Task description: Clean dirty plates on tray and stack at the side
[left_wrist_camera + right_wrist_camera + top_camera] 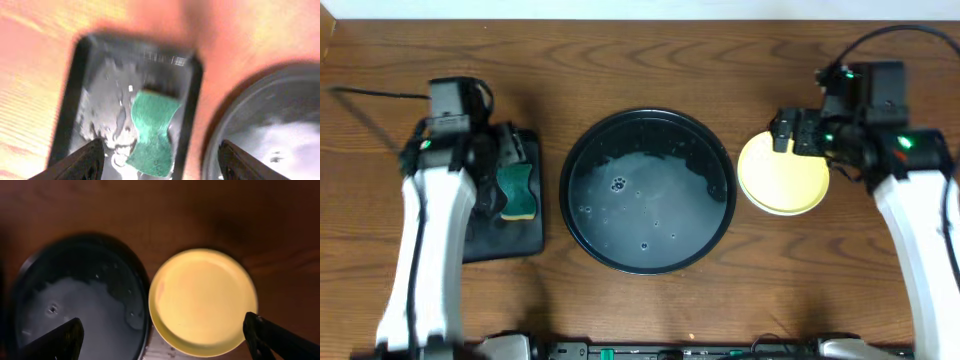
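The round black tray [712, 150] sits mid-table with a film of water and no plate on it; it also shows in the right wrist view [30, 270]. A pale yellow plate [780, 180] lies on the table just right of it, seen closer in the right wrist view [200, 300]. No mint-green plate shows in any view. My right gripper [798, 135] is open and empty above the plate's far right edge [165, 342]. My left gripper [508, 150] is open and empty above the small rectangular tray [162, 162].
A small black rectangular tray [485, 240] at the left holds a green and yellow sponge [518, 190], lying in wet suds in the left wrist view [152, 125]. The round tray's rim [220, 130] lies close to its right.
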`<state>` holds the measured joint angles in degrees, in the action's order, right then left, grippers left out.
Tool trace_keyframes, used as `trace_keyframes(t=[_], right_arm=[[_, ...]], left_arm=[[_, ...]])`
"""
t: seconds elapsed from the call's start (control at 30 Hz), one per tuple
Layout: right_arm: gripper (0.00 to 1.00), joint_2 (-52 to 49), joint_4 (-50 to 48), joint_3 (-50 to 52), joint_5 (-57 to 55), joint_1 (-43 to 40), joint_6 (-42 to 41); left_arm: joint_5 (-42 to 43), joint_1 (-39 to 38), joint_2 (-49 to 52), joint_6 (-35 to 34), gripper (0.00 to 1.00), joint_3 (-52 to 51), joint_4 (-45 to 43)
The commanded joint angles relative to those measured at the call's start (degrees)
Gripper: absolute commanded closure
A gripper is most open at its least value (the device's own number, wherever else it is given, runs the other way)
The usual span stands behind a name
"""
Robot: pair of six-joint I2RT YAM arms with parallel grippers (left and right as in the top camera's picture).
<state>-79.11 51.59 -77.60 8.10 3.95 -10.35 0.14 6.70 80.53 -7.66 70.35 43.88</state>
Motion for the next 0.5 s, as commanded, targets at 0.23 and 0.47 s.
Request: trace_keyframes(t=[0.23, 0.47], right_arm=[[0.01, 21.99, 0.74, -1.99, -2.23, -0.20, 0.33], [0.01, 29.83, 5.68, -1.99, -2.25, -0.20, 0.35]], left_arm=[[0.87, 0.24, -6.56, -0.07, 0.27, 0.72, 0.44], [0.87, 0.24, -6.43, -0.07, 0.26, 0.72, 0.46]])
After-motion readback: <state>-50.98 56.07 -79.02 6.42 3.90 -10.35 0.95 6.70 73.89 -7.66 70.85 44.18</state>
